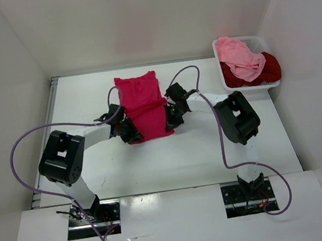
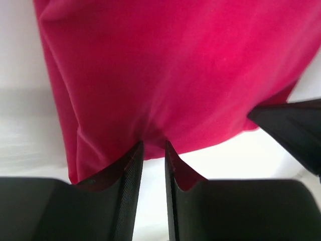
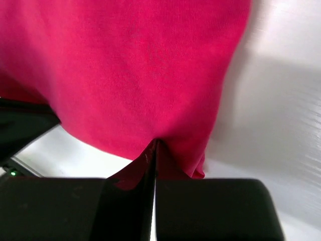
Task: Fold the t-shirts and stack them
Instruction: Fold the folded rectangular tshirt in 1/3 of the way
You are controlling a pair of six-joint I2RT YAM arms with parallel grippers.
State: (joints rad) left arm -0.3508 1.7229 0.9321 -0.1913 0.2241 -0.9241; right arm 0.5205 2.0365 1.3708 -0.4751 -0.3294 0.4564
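The left gripper [image 2: 154,145] and the right gripper [image 3: 154,143] each have their jaws clamped on the near hem of the bright crimson-pink cloth t-shirt [image 1: 141,99], which lies in the middle of the white table [image 1: 240,146]. The folding step seems to be in hand. The next move, I think, needs both to let go of the hem.

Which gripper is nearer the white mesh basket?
Right. The right gripper holds the crimson t-shirt at its near edge, left of the white mesh basket; the left gripper holds it farther left.
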